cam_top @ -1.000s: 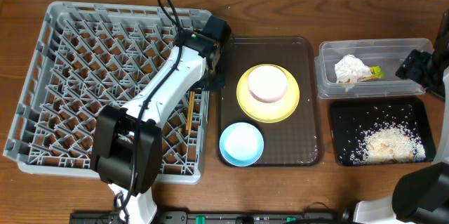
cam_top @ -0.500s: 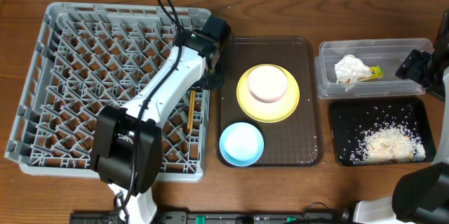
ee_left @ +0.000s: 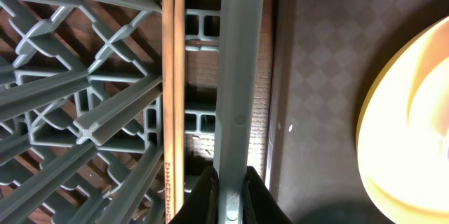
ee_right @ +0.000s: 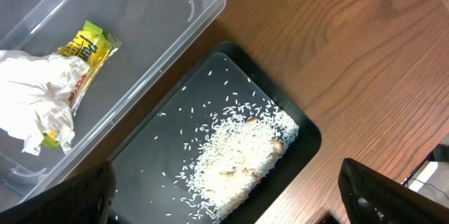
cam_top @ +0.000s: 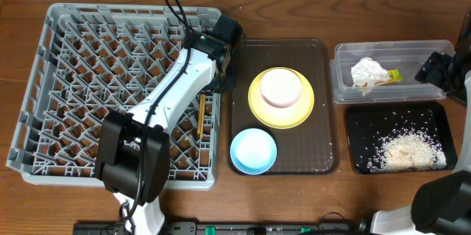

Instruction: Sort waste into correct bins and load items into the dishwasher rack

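Note:
The grey dishwasher rack (cam_top: 73, 80) fills the left of the table. My left gripper (cam_top: 223, 76) is shut on its right rim (ee_left: 235, 76), the black fingers (ee_left: 203, 196) clamping the grey bar. Two wooden chopsticks (cam_top: 199, 115) (ee_left: 172, 76) lie inside the rack beside that rim. A white bowl (cam_top: 281, 88) sits on the yellow plate (cam_top: 259, 110) (ee_left: 407, 126), with a light blue bowl (cam_top: 253, 150) in front of it. The clear tub (cam_top: 434, 80) holds the napkin (ee_right: 35, 97) and packet (ee_right: 91, 45). Rice (ee_right: 238, 154) lies in the black tray (cam_top: 360, 128). My right gripper (ee_right: 224, 196) hangs open above the black tray.
The plate and both bowls stand on a dark brown serving tray (cam_top: 316, 146) between the rack and the bins. The rack's right rim lies close against the serving tray's left edge. Bare wooden table surrounds everything.
The left jaws have finished closing on the rack rim, and the rack has shifted slightly toward the front. The right arm has not moved.

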